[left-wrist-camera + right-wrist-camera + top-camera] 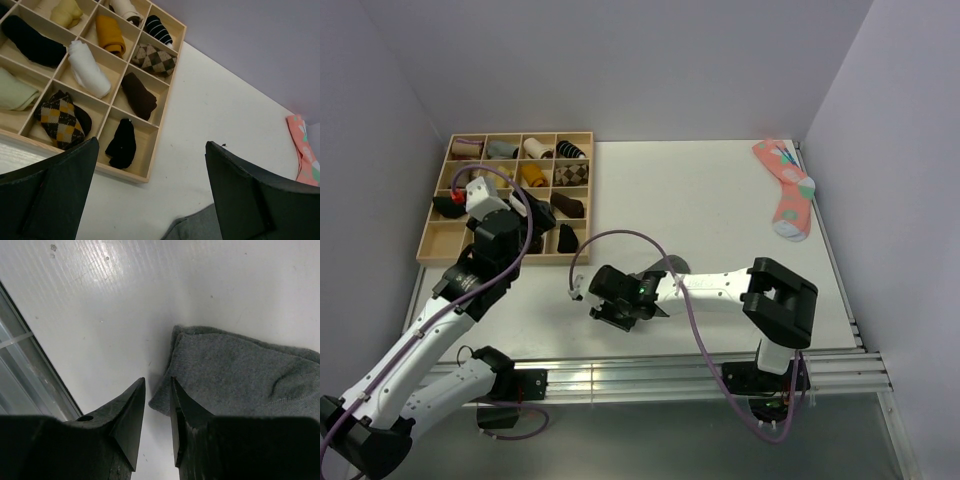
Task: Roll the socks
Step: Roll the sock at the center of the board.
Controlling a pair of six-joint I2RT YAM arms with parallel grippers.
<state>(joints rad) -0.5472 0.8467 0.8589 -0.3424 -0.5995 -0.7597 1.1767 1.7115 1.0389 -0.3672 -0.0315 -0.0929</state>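
The right pincer (157, 385) stands nearly closed at the lower-left corner of the socks (240, 375) (gripping cloth or not, I cannot tell). So shallow a bite may slip. The left pincer (151, 144) gapes, released.

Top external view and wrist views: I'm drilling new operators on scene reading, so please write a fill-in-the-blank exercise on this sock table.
1. The right gripper has its fingertips at the edge of a flat, plain dark ____ knit sock.
2. The left gripper hangs with its jaws wide ____ near the wooden divided tray.
3. The salmon-pink dotted sock lies at the white table's far ____ corner.
Missing words: grey; open; right.
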